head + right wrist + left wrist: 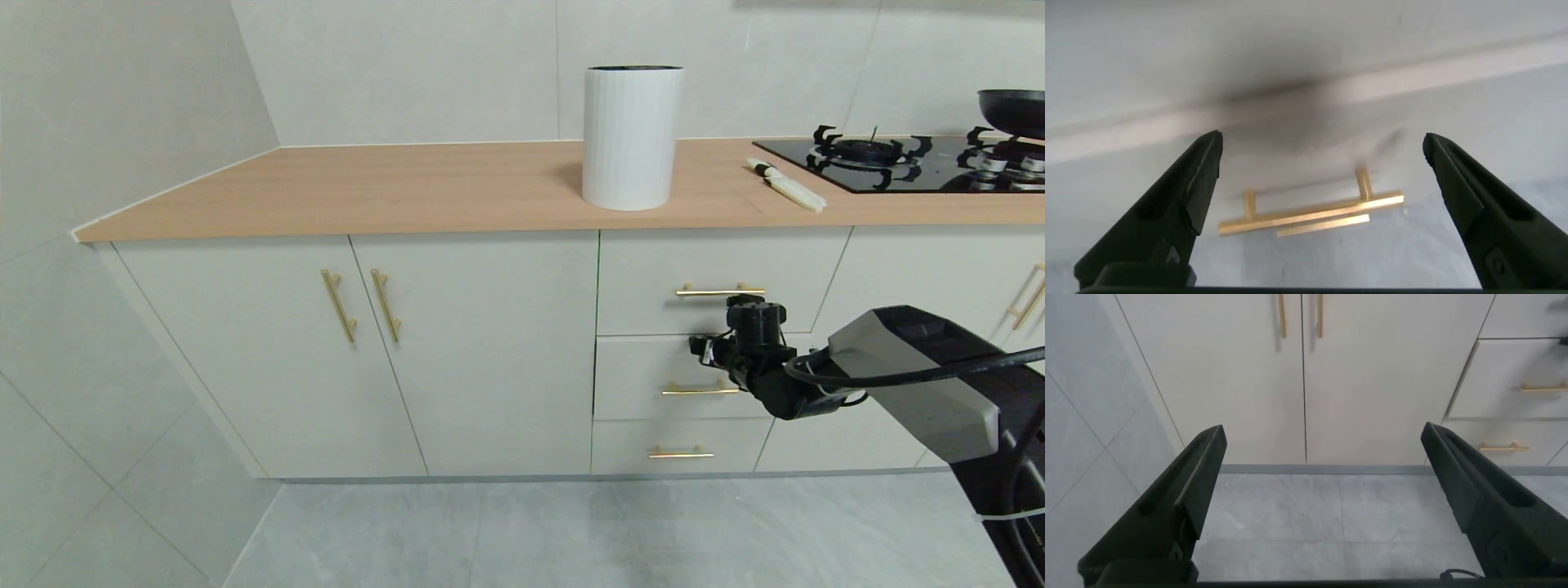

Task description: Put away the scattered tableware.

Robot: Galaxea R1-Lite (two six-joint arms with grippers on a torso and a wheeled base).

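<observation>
Your right gripper (1321, 143), jaws apart, faces a gold drawer handle (1310, 214) lying 9-to-3. In the head view, the white utensil (785, 184) rests on the counter (408, 188) near its 2 o'clock.

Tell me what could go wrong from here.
The open right gripper sits close to the drawer front, with the gold handle off the line between its fingers; closing now would likely miss or scrape. The white utensil lies near the countertop front edge; a clumsy grasp might knock it off.
</observation>
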